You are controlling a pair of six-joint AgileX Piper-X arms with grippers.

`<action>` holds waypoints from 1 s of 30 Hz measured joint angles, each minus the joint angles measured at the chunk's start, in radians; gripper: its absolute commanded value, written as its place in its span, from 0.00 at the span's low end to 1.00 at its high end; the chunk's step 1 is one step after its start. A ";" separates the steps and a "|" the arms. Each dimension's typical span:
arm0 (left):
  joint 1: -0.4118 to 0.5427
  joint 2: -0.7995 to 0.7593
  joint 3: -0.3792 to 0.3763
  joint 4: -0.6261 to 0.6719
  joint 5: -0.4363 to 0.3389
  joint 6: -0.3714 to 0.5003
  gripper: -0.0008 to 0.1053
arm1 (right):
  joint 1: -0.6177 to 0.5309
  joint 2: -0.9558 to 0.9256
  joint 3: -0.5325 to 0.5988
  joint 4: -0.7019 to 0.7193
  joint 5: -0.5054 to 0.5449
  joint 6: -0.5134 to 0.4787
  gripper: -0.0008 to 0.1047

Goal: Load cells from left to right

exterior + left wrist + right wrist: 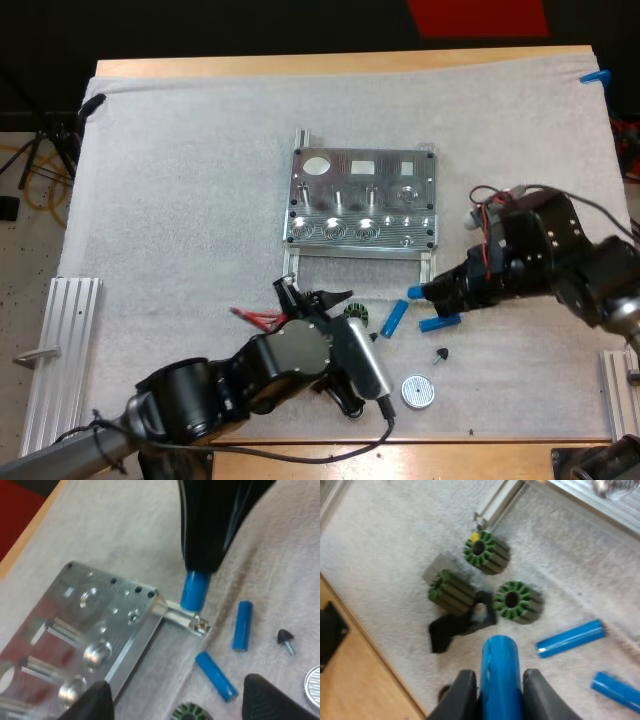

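L gripper [310,297] sits just in front of fixture [360,200], by its left rail; fingers [95,702] apart, gripping nothing. Green-cored rotors [485,552] on mat [180,200] nearby. Loose blue cells [394,320] lie btwn the grippers. R gripper [428,292] is clamped on held blue cell [500,675], tip at fixture's right rail end.

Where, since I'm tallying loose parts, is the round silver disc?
High view: the silver disc lies on the mat near its front edge, right of centre, nearest the small black knob.
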 measured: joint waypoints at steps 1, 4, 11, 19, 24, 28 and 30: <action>0.000 -0.009 0.006 0.000 -0.004 -0.014 0.52 | 0.000 0.011 -0.014 0.008 0.009 -0.007 0.11; 0.000 -0.051 0.015 0.007 -0.032 -0.063 0.52 | 0.000 0.066 -0.084 0.054 0.056 -0.041 0.11; 0.000 -0.116 0.021 0.047 -0.086 -0.151 0.52 | 0.000 0.211 -0.268 0.178 0.191 -0.115 0.11; 0.035 -0.174 0.092 0.052 -0.147 -0.265 0.52 | 0.056 0.353 -0.441 0.244 0.311 -0.137 0.11; 0.170 -0.222 0.113 0.056 -0.120 -0.257 0.52 | 0.131 0.465 -0.552 0.292 0.433 -0.145 0.11; 0.259 -0.230 0.113 0.052 -0.054 -0.224 0.52 | 0.149 0.568 -0.638 0.338 0.467 -0.145 0.11; 0.305 -0.230 0.113 0.052 -0.015 -0.206 0.52 | 0.149 0.627 -0.694 0.365 0.489 -0.136 0.11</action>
